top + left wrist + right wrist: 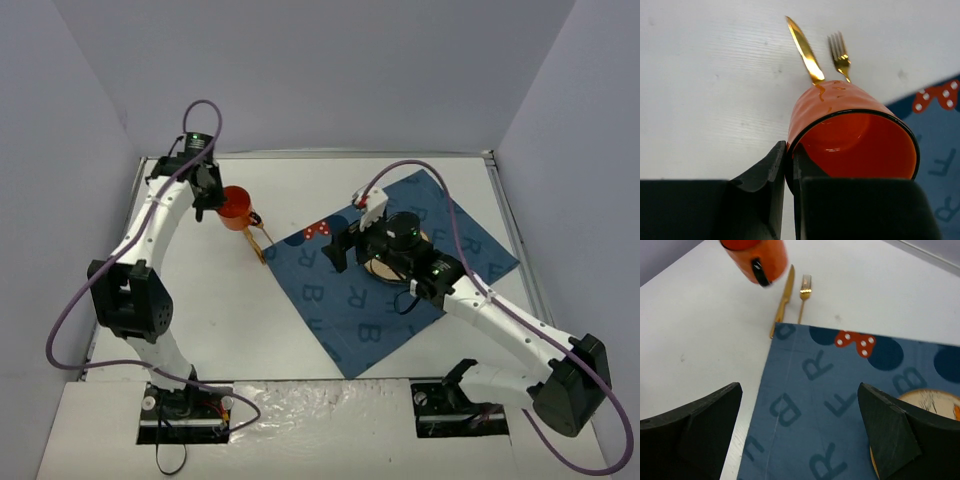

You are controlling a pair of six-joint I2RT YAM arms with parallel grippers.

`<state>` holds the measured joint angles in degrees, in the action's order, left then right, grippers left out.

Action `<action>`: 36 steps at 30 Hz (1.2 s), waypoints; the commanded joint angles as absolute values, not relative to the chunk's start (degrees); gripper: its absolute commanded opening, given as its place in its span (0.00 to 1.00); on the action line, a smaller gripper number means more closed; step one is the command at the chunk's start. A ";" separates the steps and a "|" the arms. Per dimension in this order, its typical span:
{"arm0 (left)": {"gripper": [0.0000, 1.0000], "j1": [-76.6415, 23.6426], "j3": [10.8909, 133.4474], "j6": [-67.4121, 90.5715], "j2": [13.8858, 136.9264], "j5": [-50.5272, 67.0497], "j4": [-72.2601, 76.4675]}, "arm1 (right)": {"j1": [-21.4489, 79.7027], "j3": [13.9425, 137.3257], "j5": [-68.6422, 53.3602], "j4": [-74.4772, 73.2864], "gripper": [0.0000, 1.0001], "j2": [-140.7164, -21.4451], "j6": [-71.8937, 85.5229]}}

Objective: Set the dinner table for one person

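Top external view: the white surface (250, 320) fills the middle of the frame, walled on three sides, with both arms bolted along its lower edge. A blue letter-printed cloth (350, 310) lies at an angle on its right half.

The left tool (207, 195), in the upper left, is clamped on the rim of an orange cup (236, 205). The left wrist view shows one finger (765, 190) outside the wall and the other inside, with the cup tilted so its open mouth faces the camera. Whether the cup touches the surface I cannot tell.

Just beyond the cup, a gold knife (806, 52) and gold fork (840, 55) lie side by side on the surface, close to the cloth's corner.

The right tool (352, 240) hangs over the cloth with its fingers spread wide and nothing between them. In the right wrist view, a cream plate (935, 400) sits on the cloth at lower right, and a red dotted bow (855, 342) is printed near the cloth's upper edge.
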<state>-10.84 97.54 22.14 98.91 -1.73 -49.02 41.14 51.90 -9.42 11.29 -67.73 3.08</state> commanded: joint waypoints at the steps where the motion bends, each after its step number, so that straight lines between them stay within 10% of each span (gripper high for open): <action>1: 0.00 -14.55 97.64 20.36 94.14 -5.12 -51.72 | 47.51 61.32 -2.58 11.99 0.95 -76.30 -5.11; 36: 0.00 -18.37 93.25 19.86 88.07 -0.88 -48.51 | 54.58 87.19 2.99 10.46 0.41 -106.00 -8.53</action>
<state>-18.04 92.36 19.64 93.27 -2.31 -52.12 54.11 83.79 1.30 6.94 -106.28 -8.84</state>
